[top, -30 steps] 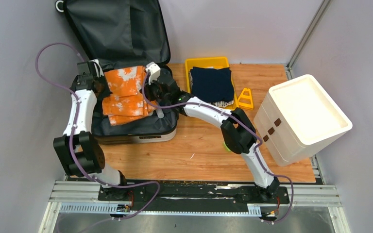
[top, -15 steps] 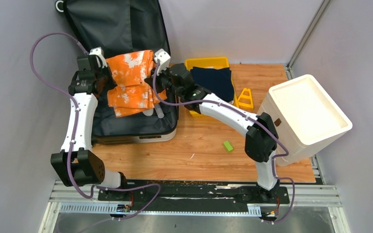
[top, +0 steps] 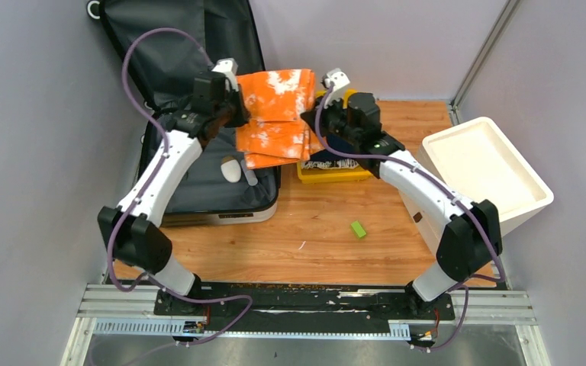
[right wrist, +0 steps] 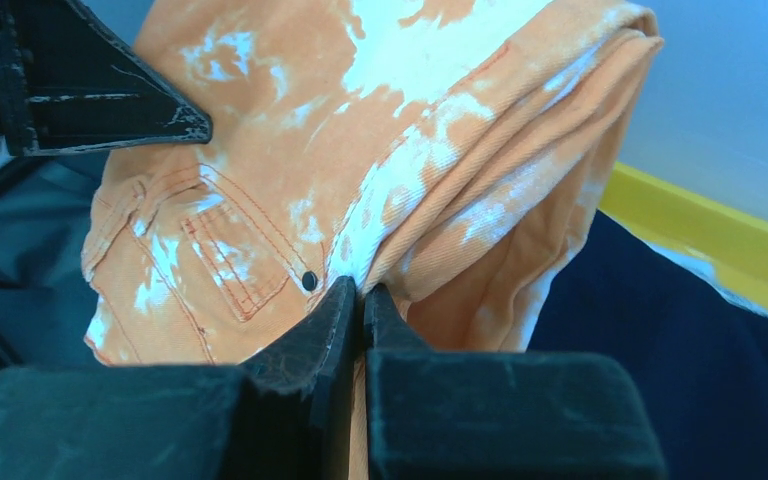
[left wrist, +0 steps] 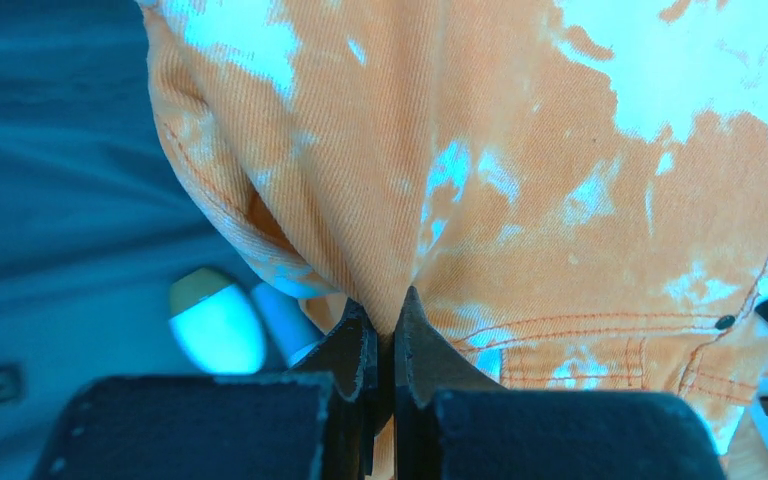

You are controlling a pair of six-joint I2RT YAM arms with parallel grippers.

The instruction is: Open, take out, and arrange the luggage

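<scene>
The luggage (top: 198, 200) lies open at the left, its lid up against the back wall, dark grey lining showing. A folded orange-and-white tie-dye garment (top: 277, 114) hangs in the air between the luggage and the yellow tray (top: 328, 174). My left gripper (top: 238, 114) is shut on its left edge (left wrist: 385, 320). My right gripper (top: 310, 116) is shut on its right edge (right wrist: 360, 290). A white oval object (top: 231, 169) and a pale stick (top: 249, 175) lie in the luggage, also in the left wrist view (left wrist: 216, 325).
A dark navy folded cloth (top: 345, 149) fills the yellow tray. A white foam box (top: 488, 179) stands at the right. A small green piece (top: 359, 229) lies on the wooden table (top: 313, 244). Walls close in left and back.
Both grippers have lifted the orange garment out of the luggage and carried it right, from over the case to above the case's right edge and the tray.
</scene>
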